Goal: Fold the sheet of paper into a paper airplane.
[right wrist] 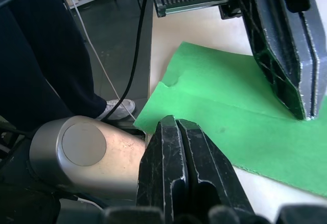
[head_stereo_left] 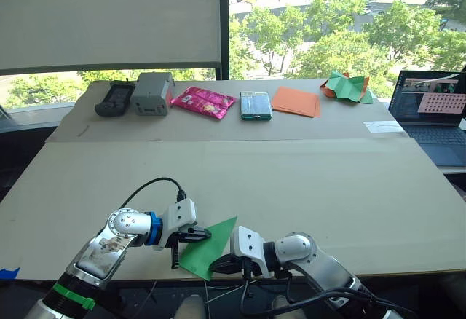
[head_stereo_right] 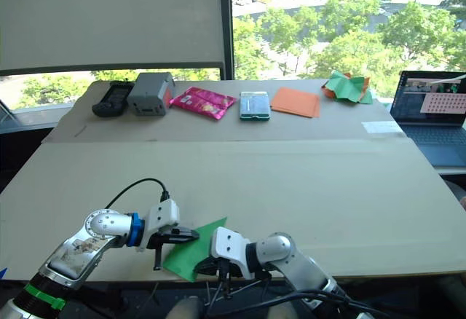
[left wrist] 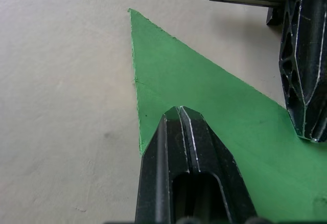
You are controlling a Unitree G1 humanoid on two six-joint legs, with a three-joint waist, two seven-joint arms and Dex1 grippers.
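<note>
Pincer pair, left [head_stereo_left: 191, 236] and right [head_stereo_left: 222, 264], each clenched on the sheet of paper [head_stereo_left: 207, 246] at the worktop's [head_stereo_left: 291, 188] near edge; early folding, and next comes pressing a crease.

I work in what looks like an office or lab high in a building. My wide pale surface [head_stereo_left: 291, 180] runs along a big window [head_stereo_left: 342, 20] over treetops and a street, a roller blind [head_stereo_left: 109, 17] drawn at eleven o'clock. An open laptop [head_stereo_left: 431, 111] sits at two o'clock, gear cases [head_stereo_left: 153, 93] at eleven.
</note>
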